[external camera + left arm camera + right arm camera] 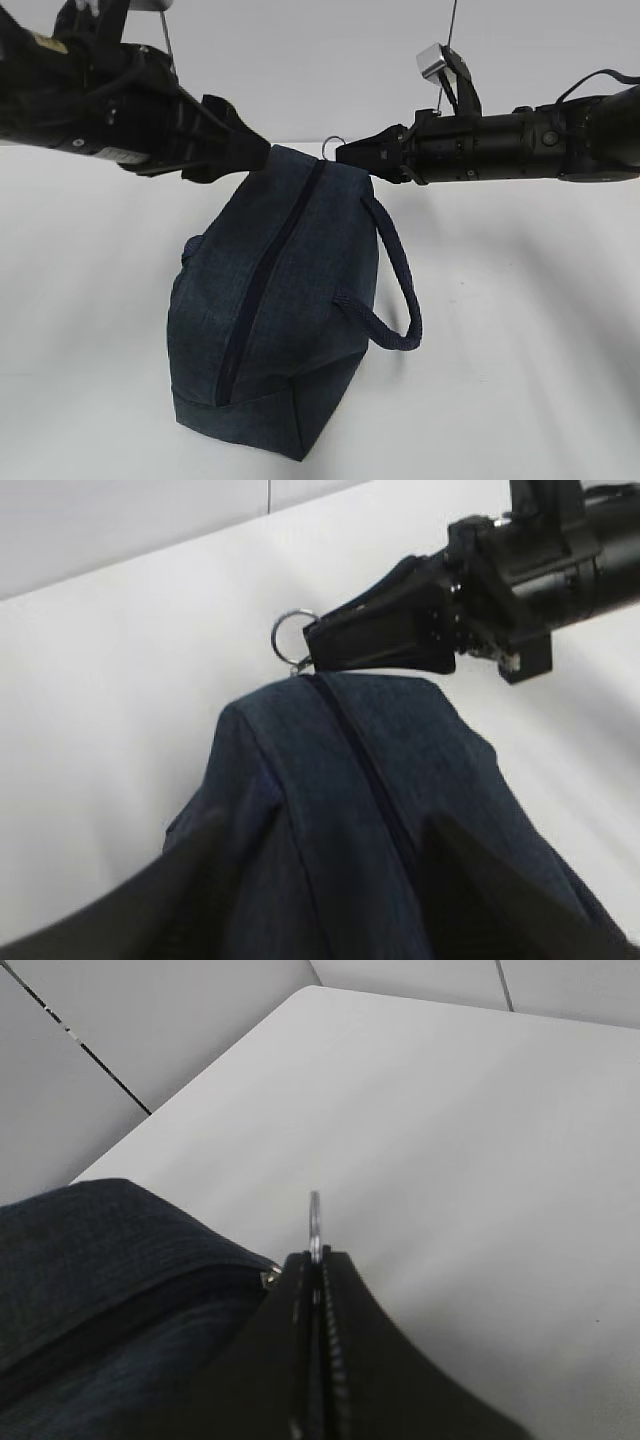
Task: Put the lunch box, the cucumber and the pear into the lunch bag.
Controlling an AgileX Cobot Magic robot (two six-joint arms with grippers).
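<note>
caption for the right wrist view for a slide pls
Right gripper shut on the ring pull at the end of the zipped navy lunch bag.

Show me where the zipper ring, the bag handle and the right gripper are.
zipper ring [291,637], left wrist view, on its metal loop
bag handle [398,262], exterior view, on the strap's outer curve
right gripper [317,1270], right wrist view, at the closed fingertips pinching the ring

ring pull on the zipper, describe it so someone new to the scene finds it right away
Start at the dark navy lunch bag standing alone on the white table, and follow its long zipper up to the far top end. There the ring pull sticks up, pinched by the right gripper. It is a small silvery metal loop, the only shiny part among dark fabric and black grippers.
</note>
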